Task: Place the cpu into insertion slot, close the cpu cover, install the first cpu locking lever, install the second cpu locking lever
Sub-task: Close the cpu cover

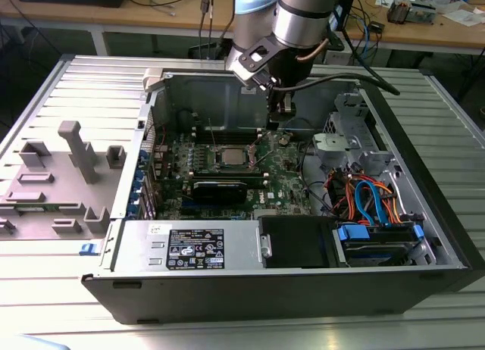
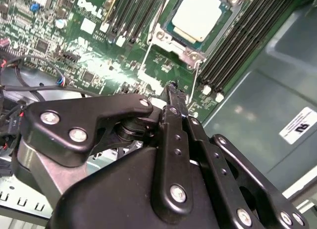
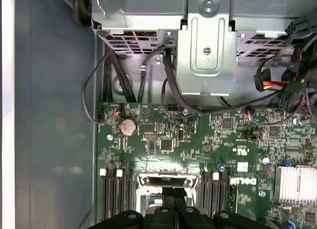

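Observation:
The cpu [image 2: 198,16] lies flat in the insertion slot [image 2: 166,38] on the green motherboard, its silvery-tan top showing. The cpu cover [image 2: 184,49] stands open beside it as a silvery frame. Two thin wire levers [image 2: 144,58] stand up off the socket's sides. In the exterior view the cpu [image 1: 229,157] sits mid-board, and my gripper [image 1: 276,123] hangs above the board toward the exterior view's right of the socket. Its black fingers [image 2: 171,97] are shut together with nothing between them. The first wrist view shows the fingertips [image 3: 174,209] just off the socket's edge [image 3: 166,179].
Long black memory slots [image 2: 233,45] flank the socket. A metal drive cage [image 3: 208,50] and loose cables [image 3: 168,80] lie beyond the board. The case walls [image 1: 250,100] ring the board, with a power supply [image 1: 189,248] in front. A grey fixture [image 1: 72,157] stands at the exterior view's left.

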You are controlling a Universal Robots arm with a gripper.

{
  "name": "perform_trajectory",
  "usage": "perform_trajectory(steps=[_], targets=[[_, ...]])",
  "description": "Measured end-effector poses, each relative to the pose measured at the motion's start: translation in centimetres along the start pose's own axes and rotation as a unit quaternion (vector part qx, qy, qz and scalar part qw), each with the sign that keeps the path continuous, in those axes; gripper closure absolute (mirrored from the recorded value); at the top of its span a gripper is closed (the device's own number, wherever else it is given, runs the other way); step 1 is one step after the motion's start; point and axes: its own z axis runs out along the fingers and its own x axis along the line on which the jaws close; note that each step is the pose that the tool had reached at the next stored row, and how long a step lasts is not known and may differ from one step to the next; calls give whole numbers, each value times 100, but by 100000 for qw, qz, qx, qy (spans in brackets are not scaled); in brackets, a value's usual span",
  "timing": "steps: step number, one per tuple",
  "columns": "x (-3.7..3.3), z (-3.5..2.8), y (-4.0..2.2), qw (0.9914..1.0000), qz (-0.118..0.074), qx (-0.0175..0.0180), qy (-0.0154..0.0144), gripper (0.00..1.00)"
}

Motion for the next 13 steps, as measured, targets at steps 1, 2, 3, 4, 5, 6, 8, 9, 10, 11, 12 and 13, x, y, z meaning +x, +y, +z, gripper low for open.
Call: perform_trajectory(steps=[1,2,3,4,5,6,8,9,10,11,12,13], targets=[[-1,11,27,100000,-98,25,-53,89],[-3,24,54,100000,-184,47,-106,89],[-4,35,75,100000,-255,64,-141,89],[-4,46,89,99999,-291,71,-167,89],[-5,57,100,99999,-307,79,-186,89],[-5,72,111,99999,-318,84,-196,89],[-7,94,142,99999,-316,100,-199,89],[-8,112,187,99999,-319,116,-228,89],[-9,130,212,99999,-328,129,-230,89],[-9,146,225,99999,-360,138,-228,89],[-9,158,234,99999,-374,141,-233,89],[-8,171,244,99999,-383,145,-232,89]])
